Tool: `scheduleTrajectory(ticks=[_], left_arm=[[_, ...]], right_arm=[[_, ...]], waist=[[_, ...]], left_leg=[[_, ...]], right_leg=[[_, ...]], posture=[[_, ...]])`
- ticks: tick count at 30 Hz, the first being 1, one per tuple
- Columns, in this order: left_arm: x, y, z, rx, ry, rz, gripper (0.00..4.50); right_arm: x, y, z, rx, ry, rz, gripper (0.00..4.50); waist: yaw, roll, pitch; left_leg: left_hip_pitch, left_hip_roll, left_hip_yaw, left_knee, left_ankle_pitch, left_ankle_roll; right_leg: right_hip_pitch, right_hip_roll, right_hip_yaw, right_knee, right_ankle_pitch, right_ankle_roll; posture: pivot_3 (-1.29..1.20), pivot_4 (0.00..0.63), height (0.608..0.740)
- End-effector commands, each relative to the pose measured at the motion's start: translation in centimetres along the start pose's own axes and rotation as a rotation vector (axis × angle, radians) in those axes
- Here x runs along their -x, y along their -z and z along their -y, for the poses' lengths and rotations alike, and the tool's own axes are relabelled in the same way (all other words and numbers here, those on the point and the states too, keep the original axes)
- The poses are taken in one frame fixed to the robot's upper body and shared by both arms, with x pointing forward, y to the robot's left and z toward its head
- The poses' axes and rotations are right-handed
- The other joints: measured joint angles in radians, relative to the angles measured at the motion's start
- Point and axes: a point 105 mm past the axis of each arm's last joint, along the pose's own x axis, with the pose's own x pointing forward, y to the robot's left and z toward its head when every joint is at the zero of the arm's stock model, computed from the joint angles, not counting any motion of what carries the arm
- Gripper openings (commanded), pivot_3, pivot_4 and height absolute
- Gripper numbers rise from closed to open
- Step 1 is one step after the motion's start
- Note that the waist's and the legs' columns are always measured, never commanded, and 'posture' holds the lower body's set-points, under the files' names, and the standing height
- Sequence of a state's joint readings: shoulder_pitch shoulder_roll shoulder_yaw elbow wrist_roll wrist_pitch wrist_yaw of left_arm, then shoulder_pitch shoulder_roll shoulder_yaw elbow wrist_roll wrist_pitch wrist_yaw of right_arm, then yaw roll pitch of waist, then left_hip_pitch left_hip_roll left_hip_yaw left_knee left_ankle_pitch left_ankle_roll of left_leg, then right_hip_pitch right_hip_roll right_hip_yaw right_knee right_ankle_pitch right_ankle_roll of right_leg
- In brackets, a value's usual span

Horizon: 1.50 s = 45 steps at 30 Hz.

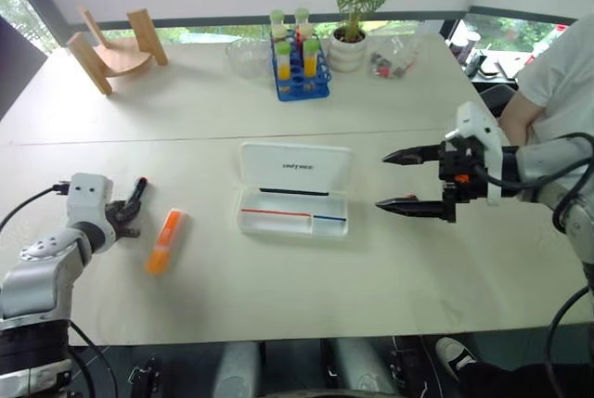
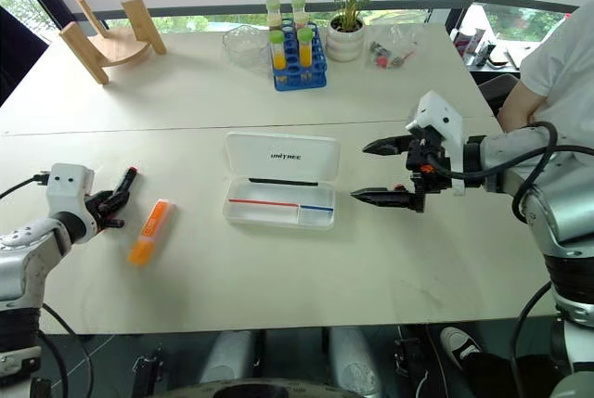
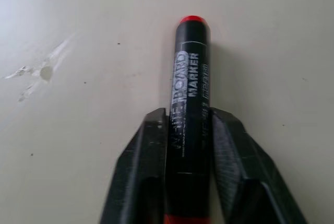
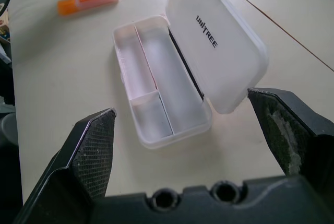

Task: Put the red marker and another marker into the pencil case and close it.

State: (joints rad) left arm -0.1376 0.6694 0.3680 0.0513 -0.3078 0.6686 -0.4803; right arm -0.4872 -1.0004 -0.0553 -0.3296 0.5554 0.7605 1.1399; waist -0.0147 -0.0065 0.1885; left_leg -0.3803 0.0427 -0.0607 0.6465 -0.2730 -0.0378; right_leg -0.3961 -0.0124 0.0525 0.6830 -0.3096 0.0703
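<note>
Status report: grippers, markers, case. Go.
Left gripper shut on red marker at table level. Right gripper open, empty, beside pencil case, lid open. Orange highlighter on table. Path unobstructed.

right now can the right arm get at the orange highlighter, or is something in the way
Probably not easily. The right claw hangs open on the far side of the open pencil case, which lies between it and the orange highlighter. The left claw, closed on the red marker, sits right beside the highlighter.
</note>
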Motion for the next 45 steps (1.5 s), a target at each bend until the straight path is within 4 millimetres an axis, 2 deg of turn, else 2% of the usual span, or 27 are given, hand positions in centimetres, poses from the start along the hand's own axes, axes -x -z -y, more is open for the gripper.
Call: scheduleTrajectory(ticks=[1, 4, 6, 10, 14, 18, 20, 27, 35, 39, 43, 45], left_arm=[[0.6, -3.1, 1.4, 0.0, 0.17, 0.095, 0.26], [3.4, -8.2, 5.3, -0.102, 0.471, 0.245, 0.26], [5.3, -10.8, 8.2, -0.156, 0.663, 0.297, 0.26], [7.1, -12.5, 12.8, -0.325, 0.94, 0.288, 0.26], [6.6, -11.9, 15.7, -0.525, 1.097, 0.236, 0.26], [3.1, -11.2, 19.9, -0.742, 1.203, 0.242, 0.26], [1.6, -11.1, 21.1, -0.798, 1.206, 0.253, 0.26], [-1.3, -9.8, 24.3, -0.867, 1.27, 0.23, 0.26], [-2.0, -8.8, 26.2, -0.912, 1.303, 0.21, 0.26], [-2.1, -8.6, 26.2, -0.915, 1.294, 0.203, 2.25], [-1.1, -10.2, 26.0, -0.864, 1.281, 0.259, 4.24], [0.1, -12.1, 25.6, -0.785, 1.268, 0.31, 4.4]], right_arm=[[0.8, -0.8, 0.1, 0.032, 0.04, 0.014, 4.5], [1.0, -0.6, 0.0, 0.029, 0.061, 0.006, 4.5], [1.0, -0.5, 0.2, 0.026, 0.077, 0.007, 4.5], [1.1, -0.4, 0.2, 0.026, 0.099, 0.008, 4.5], [1.2, -0.3, 0.3, 0.025, 0.126, 0.008, 4.5], [1.6, -0.2, 0.0, 0.018, 0.166, 0.011, 4.5], [1.8, -0.1, -0.2, 0.01, 0.181, 0.014, 4.5], [1.9, 0.2, -0.7, -0.002, 0.209, 0.005, 4.5], [1.8, 0.3, -0.8, -0.003, 0.222, 0.0, 4.5], [1.7, 0.3, -0.8, -0.001, 0.222, 0.003, 4.5], [1.5, 0.3, -0.8, 0.001, 0.219, 0.005, 4.5], [1.5, 0.3, -0.7, 0.002, 0.216, 0.005, 4.5]], waist=[[-0.001, -0.001, 0.001], [0.001, -0.005, 0.002], [0.005, -0.006, 0.003], [0.001, -0.004, 0.002], [-0.007, -0.003, 0.003], [0.006, -0.003, 0.003], [0.004, -0.003, 0.003], [-0.003, -0.004, 0.003], [-0.001, -0.004, 0.003], [-0.001, -0.004, 0.003], [-0.001, -0.004, 0.003], [-0.001, -0.004, 0.003]], left_leg=[[0.001, 0.0, 0.0, 0.0, 0.0, 0.0], [-0.002, 0.001, 0.0, 0.0, 0.0, 0.0], [-0.008, 0.001, -0.001, 0.001, 0.001, -0.001], [-0.011, 0.0, 0.0, 0.0, 0.002, -0.003], [-0.01, 0.0, 0.0, -0.001, 0.001, -0.003], [-0.011, 0.0, -0.001, 0.0, 0.001, -0.002], [-0.011, -0.001, -0.001, 0.002, 0.001, -0.002], [-0.011, -0.001, -0.001, 0.001, 0.0, 0.001], [-0.012, -0.001, 0.0, 0.002, 0.0, 0.001], [-0.012, -0.001, 0.0, 0.002, 0.0, 0.001], [-0.012, -0.001, 0.0, 0.002, 0.0, 0.001], [-0.012, -0.001, -0.001, 0.002, 0.0, 0.001]], right_leg=[[0.001, 0.0, 0.0, 0.0, 0.0, 0.0], [-0.001, 0.0, 0.0, 0.0, 0.0, 0.0], [-0.006, 0.0, -0.001, 0.0, 0.0, 0.0], [-0.008, -0.002, -0.001, 0.0, 0.0, 0.001], [-0.009, 0.001, -0.001, -0.001, 0.0, 0.001], [-0.009, 0.002, -0.001, 0.0, 0.0, 0.001], [-0.008, 0.001, 0.0, -0.001, 0.0, 0.001], [-0.009, 0.002, 0.001, -0.001, 0.001, 0.002], [-0.009, 0.002, 0.001, -0.001, 0.001, 0.002], [-0.009, 0.002, 0.001, -0.001, 0.001, 0.002], [-0.009, 0.002, 0.001, -0.001, 0.001, 0.002], [-0.009, 0.002, 0.001, -0.001, 0.001, 0.002]], posture=[[0.0, 0.15, 0.74], [0.0, 0.15, 0.74], [0.0, 0.15, 0.74], [0.0, 0.15, 0.74], [0.0, 0.15, 0.74], [0.0, 0.15, 0.74], [0.0, 0.15, 0.74], [0.0, 0.15, 0.74], [0.0, 0.15, 0.74], [0.0, 0.15, 0.74], [0.0, 0.15, 0.74], [0.0, 0.15, 0.74]])
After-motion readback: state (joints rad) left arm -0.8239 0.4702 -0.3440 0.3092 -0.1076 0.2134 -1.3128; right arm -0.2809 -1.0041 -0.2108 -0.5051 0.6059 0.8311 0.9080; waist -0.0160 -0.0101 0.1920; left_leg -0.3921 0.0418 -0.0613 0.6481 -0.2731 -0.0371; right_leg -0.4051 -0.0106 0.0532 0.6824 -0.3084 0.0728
